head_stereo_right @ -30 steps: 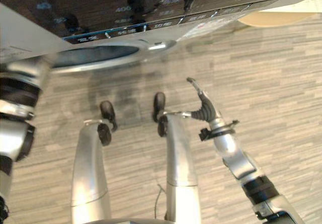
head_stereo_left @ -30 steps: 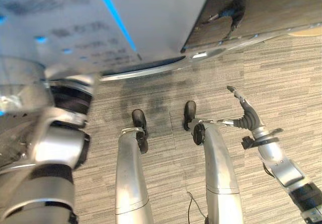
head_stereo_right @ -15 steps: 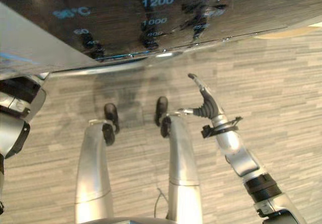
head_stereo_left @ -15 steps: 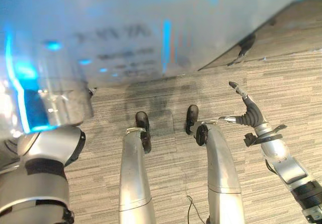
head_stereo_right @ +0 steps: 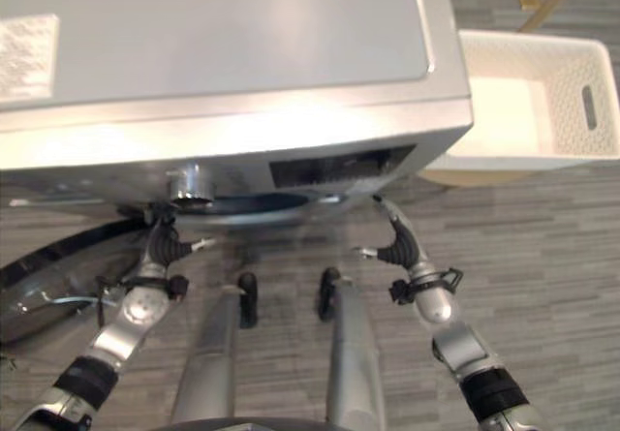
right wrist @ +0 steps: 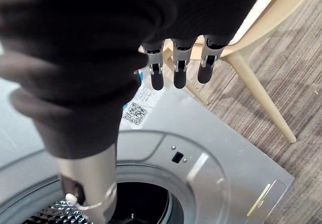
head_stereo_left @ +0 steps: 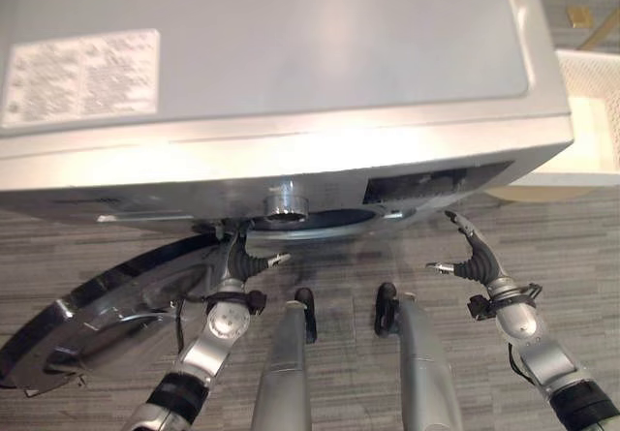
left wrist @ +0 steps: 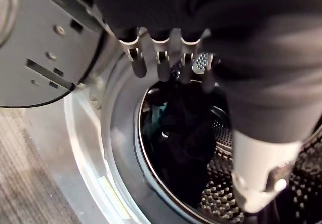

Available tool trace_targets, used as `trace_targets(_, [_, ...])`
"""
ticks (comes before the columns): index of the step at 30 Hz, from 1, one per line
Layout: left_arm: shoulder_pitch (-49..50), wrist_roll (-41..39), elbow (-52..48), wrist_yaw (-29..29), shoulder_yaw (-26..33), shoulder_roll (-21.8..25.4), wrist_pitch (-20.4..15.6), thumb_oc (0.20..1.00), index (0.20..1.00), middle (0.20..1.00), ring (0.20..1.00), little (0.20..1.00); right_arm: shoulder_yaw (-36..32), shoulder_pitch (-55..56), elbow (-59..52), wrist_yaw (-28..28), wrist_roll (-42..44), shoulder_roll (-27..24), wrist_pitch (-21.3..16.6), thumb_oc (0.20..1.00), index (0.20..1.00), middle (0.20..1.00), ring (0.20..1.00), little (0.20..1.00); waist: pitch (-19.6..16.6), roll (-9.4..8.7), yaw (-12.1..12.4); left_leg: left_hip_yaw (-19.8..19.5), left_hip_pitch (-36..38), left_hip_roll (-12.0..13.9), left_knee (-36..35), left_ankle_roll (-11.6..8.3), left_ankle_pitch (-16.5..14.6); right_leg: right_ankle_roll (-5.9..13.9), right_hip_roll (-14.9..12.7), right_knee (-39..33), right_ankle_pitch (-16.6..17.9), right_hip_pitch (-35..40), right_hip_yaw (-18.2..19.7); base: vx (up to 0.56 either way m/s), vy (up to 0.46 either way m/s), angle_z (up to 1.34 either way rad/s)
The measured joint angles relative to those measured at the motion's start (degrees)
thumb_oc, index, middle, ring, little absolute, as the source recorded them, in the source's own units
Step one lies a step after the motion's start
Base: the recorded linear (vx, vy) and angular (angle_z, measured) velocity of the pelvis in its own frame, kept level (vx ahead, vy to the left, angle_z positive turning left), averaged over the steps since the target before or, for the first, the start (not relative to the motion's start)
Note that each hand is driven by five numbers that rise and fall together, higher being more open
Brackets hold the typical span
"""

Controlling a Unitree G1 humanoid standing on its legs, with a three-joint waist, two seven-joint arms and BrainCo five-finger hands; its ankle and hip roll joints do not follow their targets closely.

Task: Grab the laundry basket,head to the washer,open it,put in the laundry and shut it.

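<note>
The silver washer (head_stereo_left: 291,53) stands right before me, its round door (head_stereo_left: 116,300) swung open to the left. In the left wrist view, dark laundry (left wrist: 186,138) lies inside the perforated drum. My left hand (head_stereo_left: 240,264) hovers in front of the drum opening with straight fingers (left wrist: 158,65) and holds nothing. My right hand (head_stereo_left: 472,261) is raised at the washer's right front corner, its fingers (right wrist: 173,68) straight and empty. The white laundry basket (head_stereo_right: 542,111) sits to the right of the washer, with nothing visible inside.
The basket rests on a beige chair, and one leg of the chair (right wrist: 261,98) slants down to the striped grey carpet. The open door takes up the floor room at my lower left. A round knob (head_stereo_left: 284,200) juts from the washer's front panel.
The whole picture has shifted, so the camera moved and now takes in the washer's top. My left arm moved from close to the camera to the drum opening. The right hand keeps its pose.
</note>
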Motion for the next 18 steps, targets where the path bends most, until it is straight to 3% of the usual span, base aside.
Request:
trace_targets(4, [3.54, -3.38, 5.36, -3.72, -0.06, -1.41, -0.59, 1.0, 1.0, 1.0, 1.0, 1.0, 0.06, 2.4, 3.99, 1.26, -0.46, 1.13, 0.41, 1.0, 1.0, 1.0, 1.0, 1.0, -0.61, -0.08, 0.4, 0.0, 10.41, -0.08, -7.33, -0.16, 1.69, 0.35, 0.16, -6.61, 1.27, 10.2, -1.24, 0.07, 0.01, 0.03])
trace_targets(9, [8.18, -5.83, 13.0, -7.25, 4.25, -6.95, -1.26, 1.0, 1.0, 1.0, 1.0, 1.0, 0.13, 3.98, 14.68, 2.48, -1.76, 4.82, 1.24, 1.0, 1.0, 1.0, 1.0, 1.0, -1.25, -0.22, 0.55, 0.09, 26.35, -0.44, -22.06, -0.56, 6.73, 1.14, 1.16, -18.44, 4.32, 24.96, -2.94, 0.18, -0.002, 0.05])
trace_targets(10, [10.17, -5.92, 16.54, -7.81, 4.51, -7.7, -1.28, 1.0, 1.0, 1.0, 1.0, 1.0, 0.2, 5.28, 17.89, 2.98, -1.75, 6.02, 1.39, 1.0, 1.0, 1.0, 1.0, 1.0, -2.58, -0.25, 0.73, 0.58, 32.44, 0.0, -27.67, -0.64, 7.93, 1.42, 1.69, -22.96, 4.61, 30.32, -2.94, 0.23, 0.005, -0.17])
trace_targets(12, [13.55, -5.93, 19.21, -8.37, 4.79, -7.84, -1.0, 1.0, 1.0, 1.0, 1.0, 1.0, 0.07, 6.57, 20.85, 3.61, -1.74, 6.63, 1.58, 1.0, 1.0, 1.0, 1.0, 1.0, -5.9, -0.1, 0.67, 1.34, 37.25, 0.36, -33.94, -0.75, 9.72, 1.76, 2.86, -27.45, 5.48, 33.94, -2.88, 0.2, 0.003, -0.18])
trace_targets(14, [14.11, -5.83, 23.51, -8.48, 5.76, -8.94, -0.22, 1.0, 1.0, 1.0, 1.0, 1.0, 0.06, 7.27, 22.4, 3.69, -1.73, 6.79, 2.45, 1.0, 1.0, 1.0, 1.0, 1.0, -6.93, 0.55, 0.56, 1.36, 42.1, 0.87, -39.38, -0.67, 11.74, 1.73, 3.7, -32.38, 7.52, 38.5, -3.37, 0.19, 0.018, -0.05])
trace_targets(18, [14.26, -4.18, 26.15, -7.87, 5.91, -10.44, 0.44, 1.0, 1.0, 1.0, 1.0, 1.0, 0.26, 7.83, 22.86, 3.67, -1.73, 8.22, 2.62, 1.0, 1.0, 1.0, 1.0, 1.0, -8.87, 0.98, 0.66, 1.71, 48.7, 1.24, -44.14, -0.31, 13.08, 2.03, 5.42, -41.2, 10.82, 46.97, -3.56, 0.13, 0.019, -0.07])
